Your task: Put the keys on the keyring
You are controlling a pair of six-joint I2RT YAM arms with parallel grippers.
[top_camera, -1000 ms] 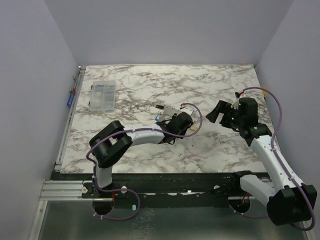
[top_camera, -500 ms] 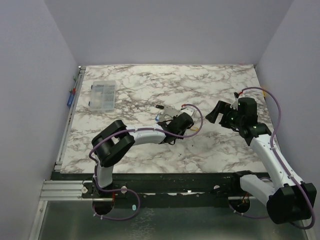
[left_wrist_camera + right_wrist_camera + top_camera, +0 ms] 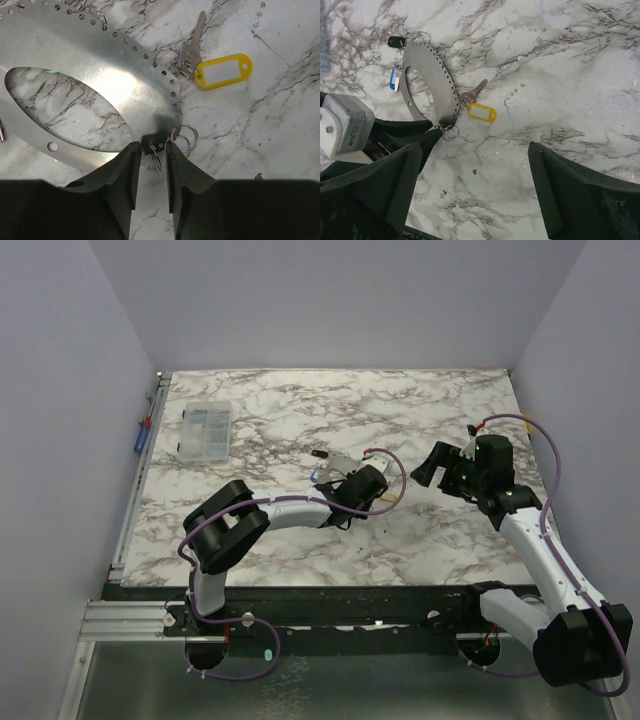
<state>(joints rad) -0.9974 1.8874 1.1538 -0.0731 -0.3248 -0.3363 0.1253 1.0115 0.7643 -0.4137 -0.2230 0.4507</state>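
Observation:
The keyring point(image 3: 107, 85) is a flat silvery oval plate with holes along its rim, lying on the marble. It also shows in the right wrist view point(image 3: 434, 85) and faintly in the top view point(image 3: 342, 462). A silver key point(image 3: 192, 42) with a yellow tag point(image 3: 222, 71) hangs from a small ring on its rim. A blue-headed key point(image 3: 394, 79) and a black-headed key point(image 3: 396, 41) hang at its far end. My left gripper point(image 3: 151, 146) is partly open at the plate's near end, with small split rings point(image 3: 186, 139) beside it. My right gripper point(image 3: 474, 147) is wide open and empty above the table, to the right.
A clear plastic compartment box point(image 3: 203, 428) stands at the back left of the table. The left arm's purple cable point(image 3: 395, 475) loops beside the left gripper point(image 3: 350, 480). The right gripper point(image 3: 432, 468) hangs over the right half of the table.
My left gripper has hardly moved at the keyring's end. The right arm has hardly moved.

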